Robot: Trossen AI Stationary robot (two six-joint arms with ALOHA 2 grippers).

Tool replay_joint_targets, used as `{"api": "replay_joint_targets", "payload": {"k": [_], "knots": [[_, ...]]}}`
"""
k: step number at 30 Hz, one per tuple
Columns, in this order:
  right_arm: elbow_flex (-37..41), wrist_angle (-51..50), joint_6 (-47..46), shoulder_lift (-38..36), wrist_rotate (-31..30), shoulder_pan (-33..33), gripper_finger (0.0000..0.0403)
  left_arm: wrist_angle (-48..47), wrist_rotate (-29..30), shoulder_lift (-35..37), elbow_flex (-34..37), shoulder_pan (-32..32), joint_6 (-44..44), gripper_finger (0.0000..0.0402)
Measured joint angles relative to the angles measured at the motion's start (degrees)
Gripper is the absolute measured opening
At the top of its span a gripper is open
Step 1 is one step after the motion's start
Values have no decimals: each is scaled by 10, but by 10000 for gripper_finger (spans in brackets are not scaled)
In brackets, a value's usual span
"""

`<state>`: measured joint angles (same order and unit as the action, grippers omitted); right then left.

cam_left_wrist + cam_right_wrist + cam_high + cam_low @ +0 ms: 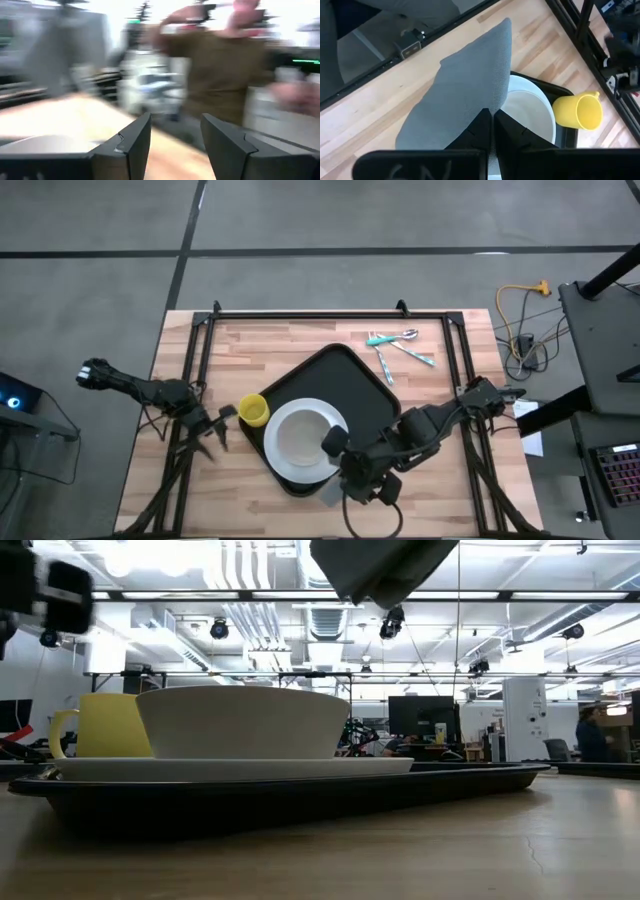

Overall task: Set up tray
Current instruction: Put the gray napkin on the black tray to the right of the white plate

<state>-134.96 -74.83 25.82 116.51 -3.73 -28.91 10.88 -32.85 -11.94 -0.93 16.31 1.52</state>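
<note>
The black tray (355, 380) lies slantwise mid-table. On it rests a white plate (285, 465) that carries a white bowl (300, 438), and a yellow cup (253, 411) stands at the tray's left corner. In the low view the bowl (245, 720), plate (230, 768) and cup (100, 725) sit on the tray (300, 795). My right gripper (345, 472) is over the tray's near corner, shut on a grey cloth napkin (470, 85). My left gripper (215, 428) hovers open just left of the cup, touching nothing. My right gripper pinches the grey napkin at one edge (492, 107) between its two shut fingers (512, 131), coming from above. The napkin is lifted clear and hangs below the fingers over the plate's near side; its lower part (385, 565) shows high above the tray.
Cutlery with teal handles (400, 345) lies on the wood near the table's far right. A black frame (330, 312) runs along the far and side edges. A person in an olive shirt (220, 65) stands beyond the table in the left wrist view.
</note>
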Motion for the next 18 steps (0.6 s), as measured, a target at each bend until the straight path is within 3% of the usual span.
{"api": "replay_joint_targets", "payload": {"k": [4, 6, 8, 11, 18], "knots": [[0, 0, 1, 0, -4, 2, 8, -15, 228, 0, 0, 0, -19, 159], [0, 0, 1, 0, -7, 2, 8, -15, 303, 1, 0, -1, -24, 159], [0, -3, 1, 0, -8, 2, 8, -12, 300, 1, 0, 0, -44, 159], [0, -3, -2, 0, -8, 2, 8, -16, 244, 1, 0, 0, -68, 159], [0, -3, -2, 0, -8, 2, 8, -39, 241, 0, 2, 0, -69, 159]]}}
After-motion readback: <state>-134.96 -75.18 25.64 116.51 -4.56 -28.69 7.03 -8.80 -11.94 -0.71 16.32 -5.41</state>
